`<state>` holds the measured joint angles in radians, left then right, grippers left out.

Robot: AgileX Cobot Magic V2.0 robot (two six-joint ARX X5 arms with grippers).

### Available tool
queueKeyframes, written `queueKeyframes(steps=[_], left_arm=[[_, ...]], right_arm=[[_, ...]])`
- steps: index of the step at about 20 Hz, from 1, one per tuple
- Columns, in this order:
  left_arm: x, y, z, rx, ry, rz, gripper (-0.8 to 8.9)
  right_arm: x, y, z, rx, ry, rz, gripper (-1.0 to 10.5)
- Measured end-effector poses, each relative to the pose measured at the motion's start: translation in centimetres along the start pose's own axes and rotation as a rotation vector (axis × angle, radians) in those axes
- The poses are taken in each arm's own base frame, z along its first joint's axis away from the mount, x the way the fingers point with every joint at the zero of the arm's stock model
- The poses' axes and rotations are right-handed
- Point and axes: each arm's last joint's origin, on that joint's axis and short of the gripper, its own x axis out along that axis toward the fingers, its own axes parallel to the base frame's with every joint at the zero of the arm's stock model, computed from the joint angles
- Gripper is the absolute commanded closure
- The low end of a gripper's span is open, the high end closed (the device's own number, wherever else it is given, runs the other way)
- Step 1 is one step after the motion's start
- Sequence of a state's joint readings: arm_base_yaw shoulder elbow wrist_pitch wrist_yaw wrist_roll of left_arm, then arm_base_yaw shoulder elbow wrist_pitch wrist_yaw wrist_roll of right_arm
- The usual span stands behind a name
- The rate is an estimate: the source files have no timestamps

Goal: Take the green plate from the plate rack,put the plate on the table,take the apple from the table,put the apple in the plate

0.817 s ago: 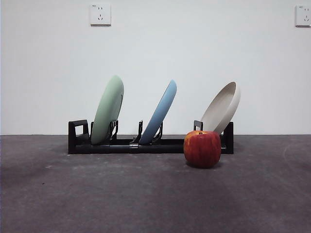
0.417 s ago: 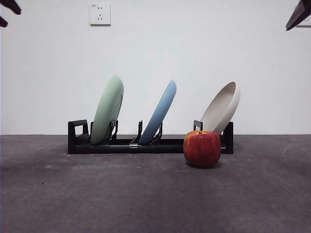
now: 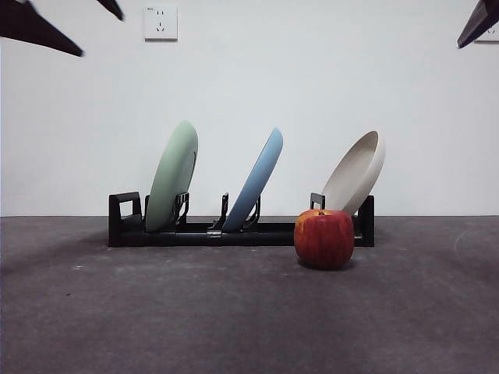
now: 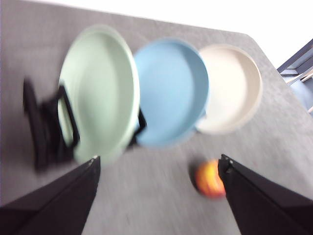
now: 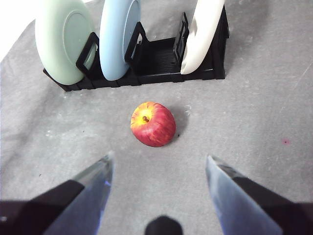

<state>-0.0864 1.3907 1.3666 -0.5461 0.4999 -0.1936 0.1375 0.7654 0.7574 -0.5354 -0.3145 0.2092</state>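
The green plate (image 3: 173, 175) leans upright in the left slot of the plate rack (image 3: 234, 234), which stands on the table (image 3: 156, 312). The apple (image 3: 324, 238) rests on the table just in front of the rack's right end. My left gripper (image 3: 101, 36) hangs open, high at the top left, well above the green plate (image 4: 100, 93); its wrist view is blurred and shows nothing between its jaws (image 4: 159, 159). My right gripper (image 5: 160, 157) is open and empty, high above the table on the near side of the apple (image 5: 153, 124).
A light blue plate (image 3: 255, 181) stands in the rack's middle slot and a cream-white dish (image 3: 356, 173) leans at its right end. A white wall rises behind the rack. In the front view the right gripper shows only as a dark tip (image 3: 477, 23).
The left gripper has come further into the front view's top left corner, moving right. The right gripper's tip, absent a second ago, holds at the top right. Plates and apple have not moved.
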Motion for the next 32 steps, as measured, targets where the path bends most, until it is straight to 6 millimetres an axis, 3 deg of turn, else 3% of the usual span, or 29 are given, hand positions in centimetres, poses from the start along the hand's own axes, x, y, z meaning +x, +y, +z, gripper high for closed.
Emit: queueKeyframes(steps=[3,6,10,14,17,20,23,32], left_arm=[[4.0,0.7,3.1,0.031,0.01,0.027,4.09],[8.3,1.3,4.7,0.056,0.037,0.025,4.09],[12.7,2.3,3.6,0.056,0.1,0.057,4.1],[15.5,3.0,2.4,0.056,0.138,0.067,4.09],[16.0,3.1,2.3,0.064,0.129,0.062,4.16],[16.1,2.9,2.4,0.069,0.124,0.058,6.59],[16.2,2.7,2.3,0.081,0.128,0.05,8.06],[15.8,1.6,2.2,0.086,0.157,-0.053,8.22]], right_arm=[[0.1,0.0,0.0,0.001,0.004,-0.001,6.3],[0.3,-0.1,0.0,0.004,0.012,-0.002,6.3],[0.7,-0.2,0.0,0.01,0.03,-0.007,6.3],[1.2,-0.4,0.0,0.015,0.046,-0.011,6.3],[1.3,-0.4,0.0,0.016,0.049,-0.012,6.3],[1.3,-0.4,0.0,0.016,0.049,-0.013,6.3],[1.3,-0.4,0.0,0.016,0.049,-0.014,6.3],[1.3,-0.4,0.0,0.016,0.049,-0.014,6.3]])
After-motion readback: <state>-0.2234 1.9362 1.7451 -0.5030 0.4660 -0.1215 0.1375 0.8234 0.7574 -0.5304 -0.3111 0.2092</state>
